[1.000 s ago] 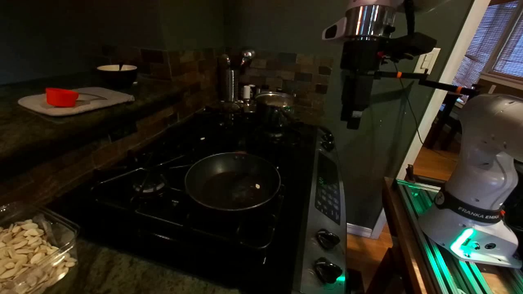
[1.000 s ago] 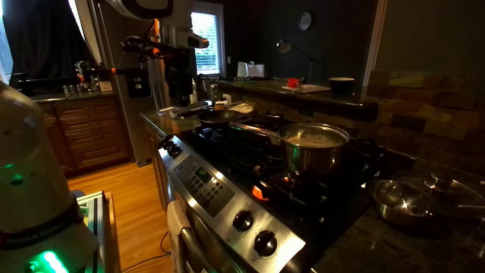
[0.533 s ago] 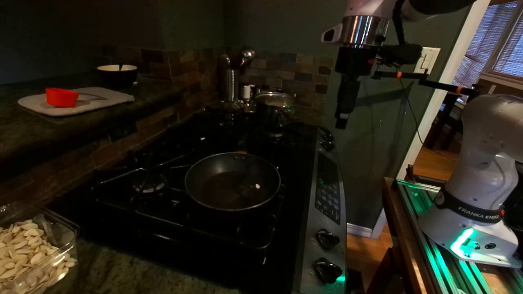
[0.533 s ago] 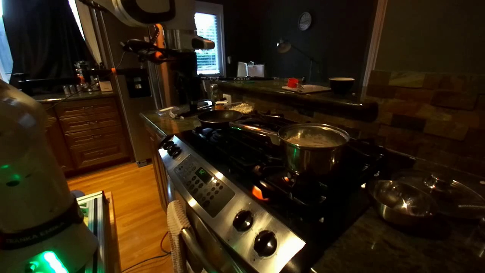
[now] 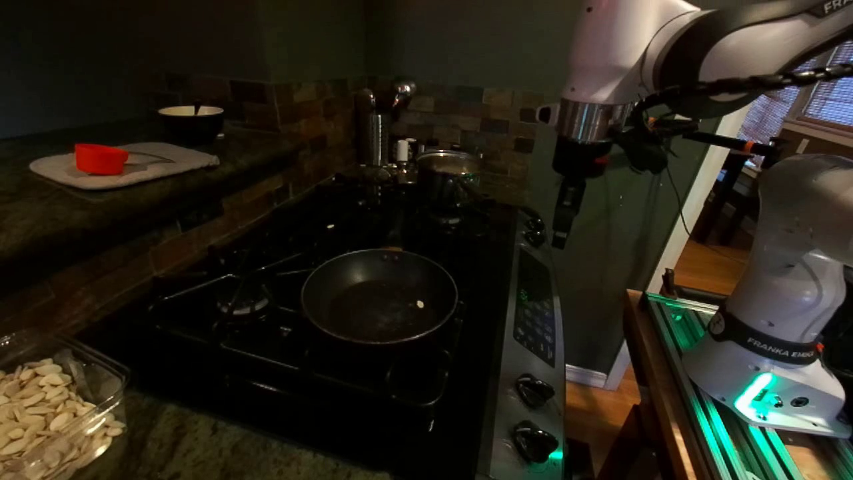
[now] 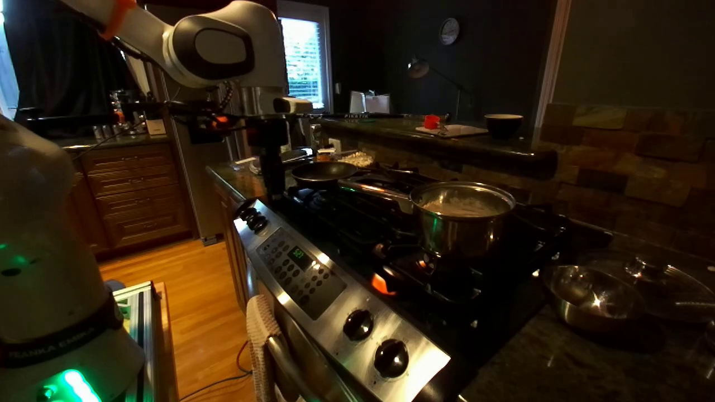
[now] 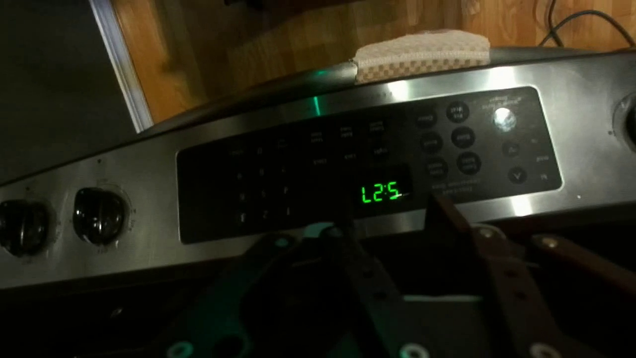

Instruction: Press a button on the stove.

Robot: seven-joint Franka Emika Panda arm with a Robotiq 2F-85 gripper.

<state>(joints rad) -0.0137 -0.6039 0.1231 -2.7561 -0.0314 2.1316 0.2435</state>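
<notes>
Stove (image 6: 352, 251), at 4 o'clock from the gripper (image 6: 274, 194) in an exterior view. Fingers (image 7: 449, 216) stand parted, holding nothing visible. Step, as judged: approach, before pressing. Next, probably: lower one finger onto a button (image 7: 468, 163), perhaps that at 2 o'clock in the wrist view.

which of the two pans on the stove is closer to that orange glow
The deep steel saucepan, near the orange glow in an exterior view; the dark, shallow frying pan sits toward the opposite end of the stove.
</notes>
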